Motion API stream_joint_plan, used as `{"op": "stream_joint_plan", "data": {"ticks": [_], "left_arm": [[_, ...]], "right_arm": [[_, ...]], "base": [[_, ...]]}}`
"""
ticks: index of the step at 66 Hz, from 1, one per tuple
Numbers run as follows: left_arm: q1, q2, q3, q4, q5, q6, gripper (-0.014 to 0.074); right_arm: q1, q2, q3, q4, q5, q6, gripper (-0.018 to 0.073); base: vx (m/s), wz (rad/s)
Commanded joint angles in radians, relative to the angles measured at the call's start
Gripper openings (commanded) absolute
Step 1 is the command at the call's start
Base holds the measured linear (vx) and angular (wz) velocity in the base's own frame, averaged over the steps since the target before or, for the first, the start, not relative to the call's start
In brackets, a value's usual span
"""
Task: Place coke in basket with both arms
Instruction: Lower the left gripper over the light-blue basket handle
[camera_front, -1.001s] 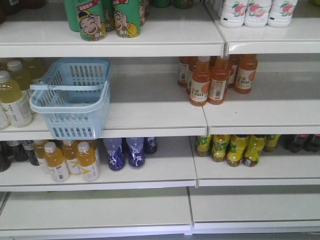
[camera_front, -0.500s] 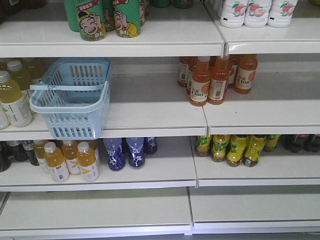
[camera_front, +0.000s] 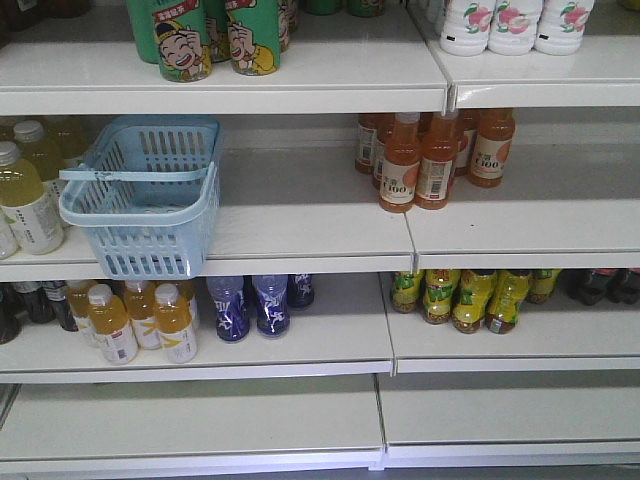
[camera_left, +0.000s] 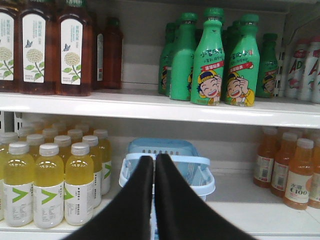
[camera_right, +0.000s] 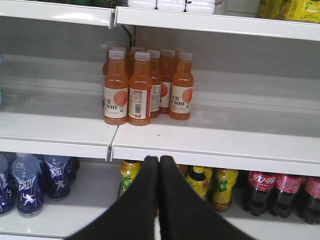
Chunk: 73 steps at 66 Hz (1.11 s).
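The light blue basket stands on the middle shelf at the left, its flat handle lying across the top. In the left wrist view the basket is straight ahead, just beyond my left gripper, which is shut with nothing between its fingers. My right gripper is also shut and empty, level with the front edge of the middle shelf, below the orange bottles. The coke is on the lower shelf at the right. Neither arm appears in the front view.
Yellow drink bottles crowd the shelf left of the basket. Orange juice bottles stand to the right. Green bottles fill the shelf above. On the lower shelf are dark cola bottles with red labels, yellow-green bottles and blue bottles.
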Motion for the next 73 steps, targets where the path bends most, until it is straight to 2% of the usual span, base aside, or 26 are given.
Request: {"op": "stream_joint_plan", "data": {"ticks": [1, 9, 26, 53, 63, 73], "left_arm": [[-0.007, 0.124, -0.153, -0.009, 0.057, 0.01, -0.0006], [-0.007, 0.283, -0.271, 0.022, 0.137, 0.105, -0.0006], [-0.007, 0.456, -0.283, 0.012, 0.116, 0.084, -0.0006], [-0.007, 0.466, -0.283, 0.013, 0.09, 0.064, 0.0015], [-0.007, 0.466, -0.283, 0.012, 0.09, 0.064, 0.0081], [-0.007, 0.466, -0.283, -0.009, 0.091, 0.064, 0.0221]], "right_arm": [[0.001, -0.018, 0.011, -0.005, -0.075, -0.009, -0.0009], [0.001, -0.018, 0.011, -0.005, -0.075, -0.009, -0.0009], [0.001, -0.018, 0.011, -0.005, -0.075, -0.009, -0.0009], [0.001, -0.018, 0.011, -0.005, -0.075, -0.009, -0.0009], [0.001, -0.018, 0.011, -0.005, -0.075, -0.009, -0.0009], [0.001, -0.018, 0.011, -0.005, -0.075, -0.009, -0.0009]], "base": [[0.0, 0.0], [0.0, 0.0], [0.0, 0.0], [0.0, 0.0], [0.0, 0.0], [0.0, 0.0]]}}
